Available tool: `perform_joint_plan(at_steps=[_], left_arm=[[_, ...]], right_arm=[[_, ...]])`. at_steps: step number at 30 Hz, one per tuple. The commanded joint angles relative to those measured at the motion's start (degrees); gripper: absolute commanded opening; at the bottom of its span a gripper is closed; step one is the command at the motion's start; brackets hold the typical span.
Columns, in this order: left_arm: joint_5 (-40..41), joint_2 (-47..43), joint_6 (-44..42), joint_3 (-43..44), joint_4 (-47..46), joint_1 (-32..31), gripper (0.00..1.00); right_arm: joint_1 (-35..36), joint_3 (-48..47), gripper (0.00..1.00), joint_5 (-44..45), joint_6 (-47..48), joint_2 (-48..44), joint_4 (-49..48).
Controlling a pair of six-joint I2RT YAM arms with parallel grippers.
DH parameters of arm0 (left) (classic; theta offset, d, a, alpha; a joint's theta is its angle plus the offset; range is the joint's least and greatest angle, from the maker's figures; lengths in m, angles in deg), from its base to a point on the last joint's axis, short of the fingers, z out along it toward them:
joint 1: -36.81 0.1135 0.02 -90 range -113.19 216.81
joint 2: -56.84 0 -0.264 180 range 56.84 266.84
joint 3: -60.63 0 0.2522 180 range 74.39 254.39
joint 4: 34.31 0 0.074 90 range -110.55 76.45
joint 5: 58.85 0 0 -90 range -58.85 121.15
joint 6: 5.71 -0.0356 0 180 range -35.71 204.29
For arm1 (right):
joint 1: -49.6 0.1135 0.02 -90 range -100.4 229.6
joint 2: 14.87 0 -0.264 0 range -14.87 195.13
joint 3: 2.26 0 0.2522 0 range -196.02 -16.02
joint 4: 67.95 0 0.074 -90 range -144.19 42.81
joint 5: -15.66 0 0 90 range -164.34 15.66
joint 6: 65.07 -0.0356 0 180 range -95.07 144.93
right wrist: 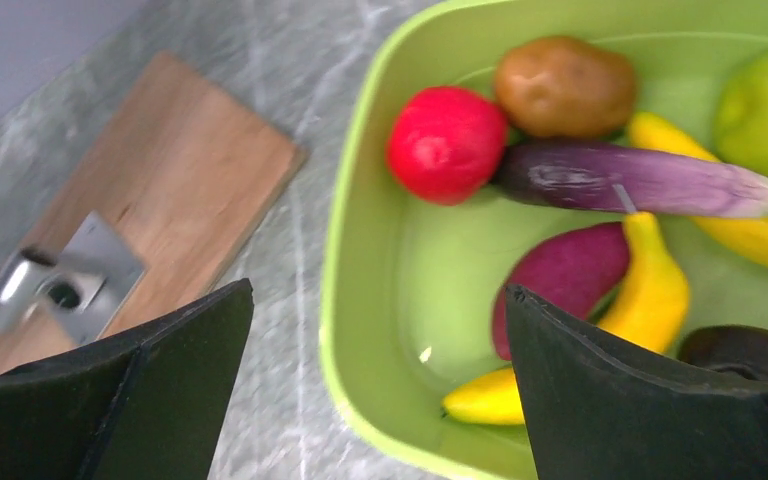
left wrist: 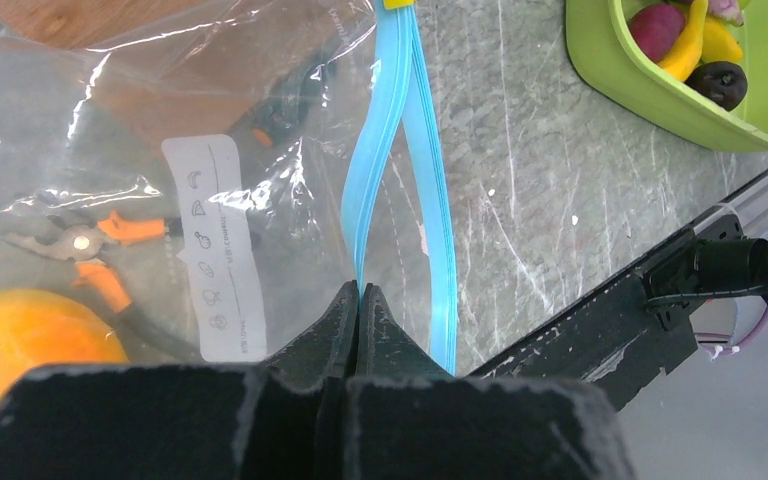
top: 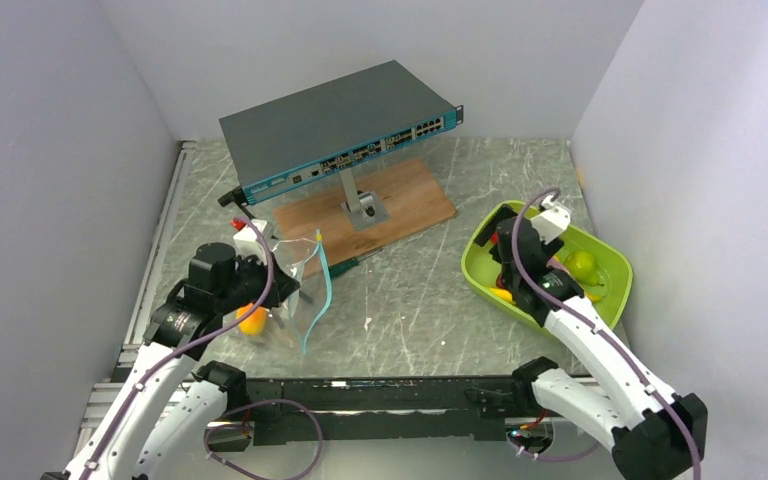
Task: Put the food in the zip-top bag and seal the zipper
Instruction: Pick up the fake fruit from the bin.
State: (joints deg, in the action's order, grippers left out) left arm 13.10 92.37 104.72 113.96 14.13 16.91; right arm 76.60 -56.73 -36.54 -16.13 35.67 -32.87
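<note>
Both left fingers (left wrist: 345, 330) clamp the zipper (left wrist: 392, 150) of the zip-top bag (top: 295, 290), well left of the lime-green tray (right wrist: 370, 300); right fingers (right wrist: 160, 400) spread wide above its toy food (right wrist: 447, 143).

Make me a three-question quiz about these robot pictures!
1. True or false: the left pincer is shut on the thin teal-blue zipper strip of the clear crinkly plastic bag.
2. Where is the round red toy apple? A) in the lime-green plastic tray B) in the bag C) in the left pincer
3. Fill in: the right pincer hangs above the tray with its jaws ____.
Key: 1 true; 2 A; 3 open.
</note>
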Motion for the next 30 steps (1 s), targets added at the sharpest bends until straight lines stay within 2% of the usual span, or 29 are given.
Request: perform_joint_plan(at_steps=[1,5,11,14,21,30], left_arm=[[1.4,-0.1,-0.2,0.9,-1.1,-1.0,0.0],[2.9,-0.6,0.0,1.0,-0.7,-2.6,0.0],[5.4,-1.0,0.5,1.1,-0.1,-5.3,0.0],[5.8,-0.8,0.6,1.0,-0.2,-5.9,0.0],[5.0,-0.1,0.5,1.1,-0.3,-5.9,0.0],[3.1,-1.3,-0.2,1.0,-0.8,-5.9,0.0]], right_arm=[[-10.2,-0.5,0.97,-3.8,-4.9,1.7,1.6],[-19.4,0.4,0.97,-14.4,-6.8,5.0,-2.8],[-22.7,-0.7,0.99,-21.5,-6.5,12.9,-8.5],[-24.3,0.0,0.96,-24.2,-6.6,15.4,-12.7],[-26.6,-0.1,0.85,-26.7,-6.6,20.6,-17.2],[-26.6,-3.6,0.87,-25.4,-10.2,29.8,-19.9]])
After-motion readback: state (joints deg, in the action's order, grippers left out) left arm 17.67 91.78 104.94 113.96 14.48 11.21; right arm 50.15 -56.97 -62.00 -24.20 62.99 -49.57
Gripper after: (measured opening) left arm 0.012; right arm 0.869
